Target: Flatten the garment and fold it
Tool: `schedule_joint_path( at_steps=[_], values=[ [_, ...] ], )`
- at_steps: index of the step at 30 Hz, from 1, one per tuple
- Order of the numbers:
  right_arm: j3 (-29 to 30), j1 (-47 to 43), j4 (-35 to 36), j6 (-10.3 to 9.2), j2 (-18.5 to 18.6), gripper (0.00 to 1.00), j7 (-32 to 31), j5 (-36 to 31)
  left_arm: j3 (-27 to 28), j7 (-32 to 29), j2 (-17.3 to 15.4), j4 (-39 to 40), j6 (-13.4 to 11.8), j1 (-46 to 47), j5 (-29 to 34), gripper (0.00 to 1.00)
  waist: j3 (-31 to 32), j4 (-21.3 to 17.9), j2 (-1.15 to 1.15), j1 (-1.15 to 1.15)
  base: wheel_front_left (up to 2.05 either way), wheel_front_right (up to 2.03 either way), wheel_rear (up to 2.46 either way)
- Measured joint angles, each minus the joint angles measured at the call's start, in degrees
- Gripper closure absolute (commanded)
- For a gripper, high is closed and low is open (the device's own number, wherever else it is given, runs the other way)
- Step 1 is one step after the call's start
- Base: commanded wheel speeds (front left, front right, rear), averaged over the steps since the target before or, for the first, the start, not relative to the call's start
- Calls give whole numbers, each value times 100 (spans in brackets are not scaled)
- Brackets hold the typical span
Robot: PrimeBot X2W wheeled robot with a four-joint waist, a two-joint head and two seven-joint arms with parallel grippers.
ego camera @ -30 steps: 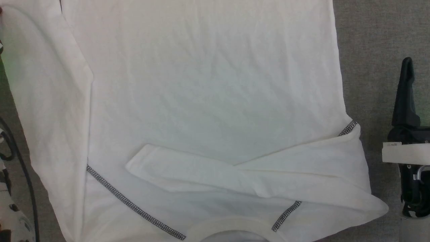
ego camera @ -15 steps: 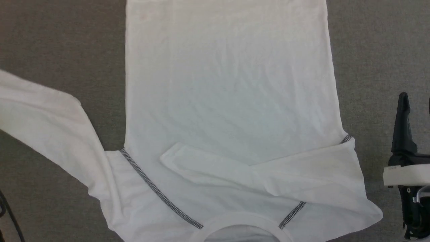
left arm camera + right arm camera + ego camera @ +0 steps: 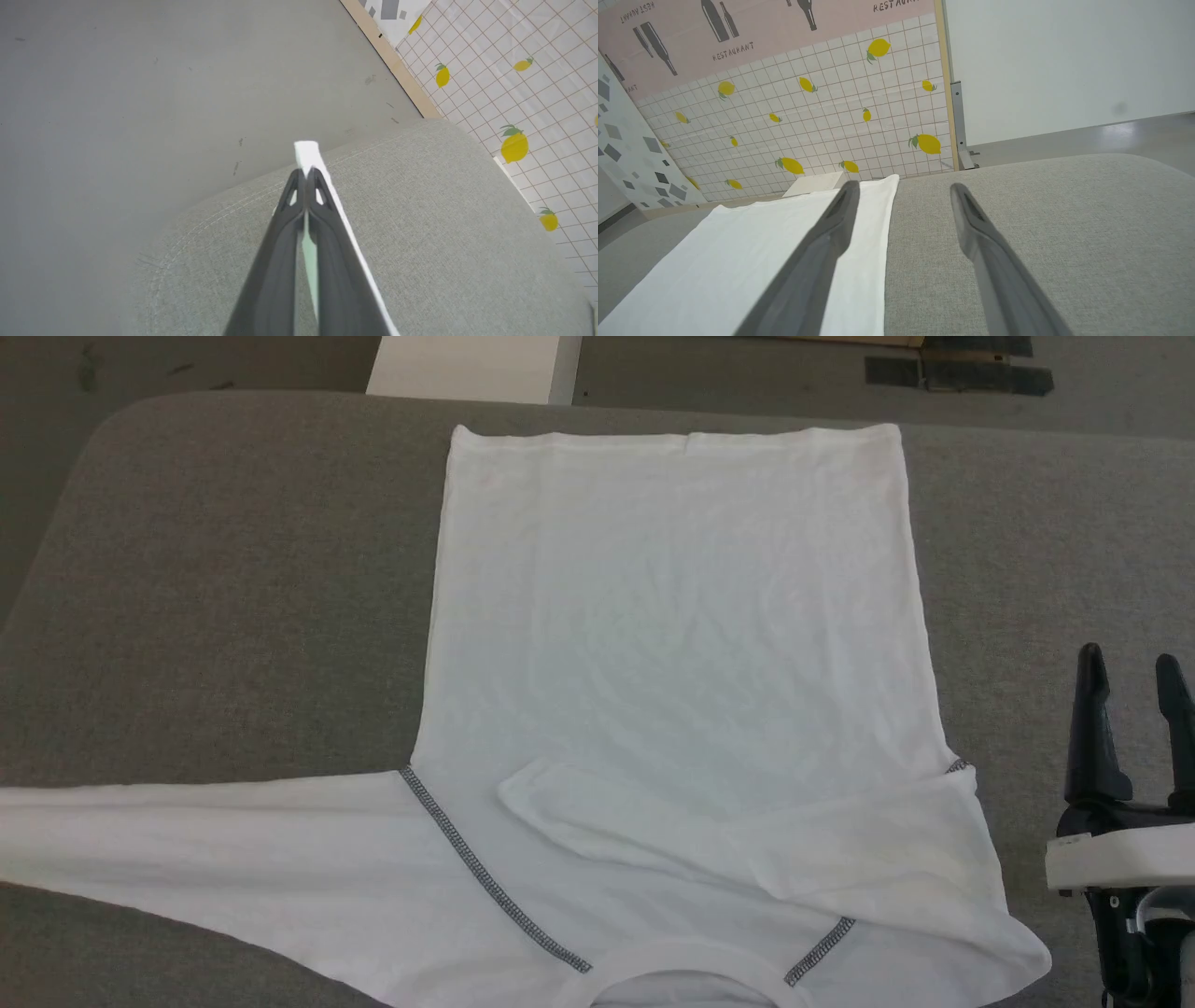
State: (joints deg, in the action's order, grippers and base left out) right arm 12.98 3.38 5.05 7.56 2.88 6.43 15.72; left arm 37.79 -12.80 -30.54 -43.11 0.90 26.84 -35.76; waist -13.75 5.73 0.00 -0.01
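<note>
The white garment [image 3: 672, 616] lies flat on the grey table [image 3: 233, 569], collar at the near edge, hem far. Its right sleeve [image 3: 653, 826] is folded across the chest. The left sleeve [image 3: 187, 831] stretches straight out past the left edge of the head view. In the left wrist view my left gripper [image 3: 306, 173] is shut on the white sleeve end [image 3: 306, 151] over the table's rounded corner. My right gripper [image 3: 1128, 661] stands open beside the garment's right shoulder, off the cloth. In the right wrist view the right gripper [image 3: 904, 187] has nothing between its fingers, and the garment [image 3: 738, 261] lies to its left.
A rigid white box [image 3: 467, 369] stands on the floor beyond the table's far edge, seen also as the box [image 3: 815, 183] behind the hem. Bare grey table lies on both sides of the garment's body. A lemon-patterned tiled wall [image 3: 808, 121] stands behind.
The head camera has pulled back and tilted up. The left sleeve, earlier lying along the body's left side, has swung outward and now stretches straight left. The right gripper stays open.
</note>
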Motion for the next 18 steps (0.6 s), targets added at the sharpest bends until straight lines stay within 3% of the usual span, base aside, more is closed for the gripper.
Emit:
schedule_joint_path(
  at_steps=[3,8,15,18],
  values=[
    [-21,-16,-51,0,0,0,16,1,-32,83,-56,-73,249,-107,-19,100,109,-7,0,0,0,0,0],
    [-42,-23,-140,0,1,0,76,46,-773,258,60,422,582,-84,14,100,213,-23,0,0,0,0,0],
    [-100,-76,-227,0,0,0,122,101,-2452,143,940,2210,621,3,-40,100,331,-47,0,0,0,0,0],
    [-131,-106,-244,0,1,0,123,102,-3260,-78,1548,2880,621,9,-10,100,353,-62,0,0,0,0,0]
  ],
)
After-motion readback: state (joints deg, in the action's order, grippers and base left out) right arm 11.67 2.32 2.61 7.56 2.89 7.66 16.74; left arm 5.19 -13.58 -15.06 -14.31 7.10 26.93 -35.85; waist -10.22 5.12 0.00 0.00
